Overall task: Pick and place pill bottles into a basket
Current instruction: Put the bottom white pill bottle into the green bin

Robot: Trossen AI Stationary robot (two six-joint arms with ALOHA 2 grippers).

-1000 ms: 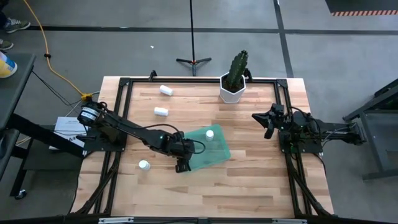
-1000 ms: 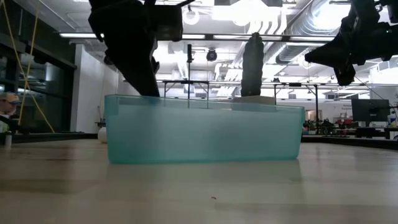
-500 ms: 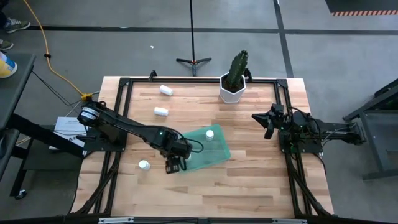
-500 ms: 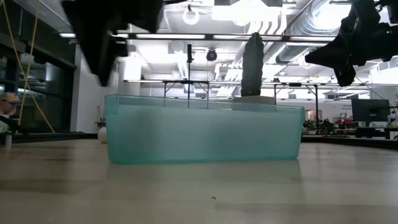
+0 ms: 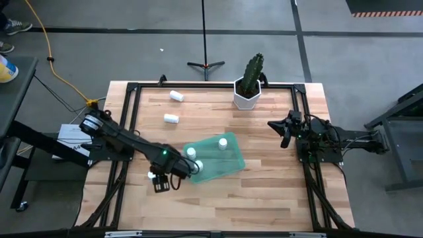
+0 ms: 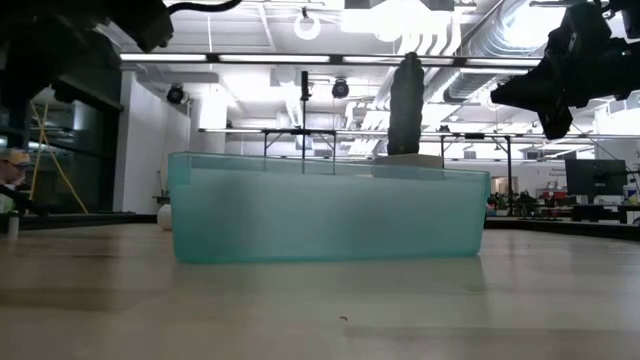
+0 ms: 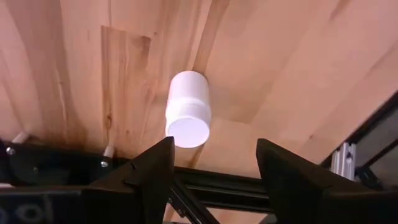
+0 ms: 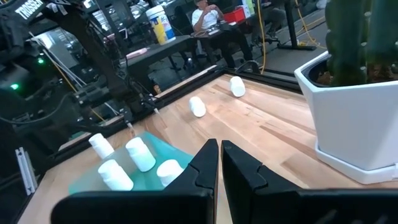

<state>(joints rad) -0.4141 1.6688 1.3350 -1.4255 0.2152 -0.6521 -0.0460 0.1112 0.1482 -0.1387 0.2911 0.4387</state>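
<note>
Three pill bottles (image 5: 192, 153) are sitting in the teal basket (image 5: 231, 165) in the high view, mid-table. Another bottle (image 5: 153, 175) is standing on the wood just off the basket's left end, with the left gripper (image 5: 162, 183) hovering right over it. Two more bottles (image 5: 176, 96) are lying near the far edge, beside the cactus pot (image 5: 248, 98). The right gripper (image 5: 285, 132) is parked at the right side, well away from everything.

Low view is mostly showing the basket wall (image 6: 330, 215) up close, with the cactus (image 6: 405, 105) poking up behind it.

Left wrist view: fingers (image 7: 149, 174) are standing apart, nothing held, with the upright bottle (image 7: 188, 109) sitting past the gap between them.

Right wrist view: fingers (image 8: 205, 165) are pressed together on nothing, looking across at the basket's bottles (image 8: 140, 154), the far pair (image 8: 197, 106) and the pot (image 8: 351, 118).
</note>
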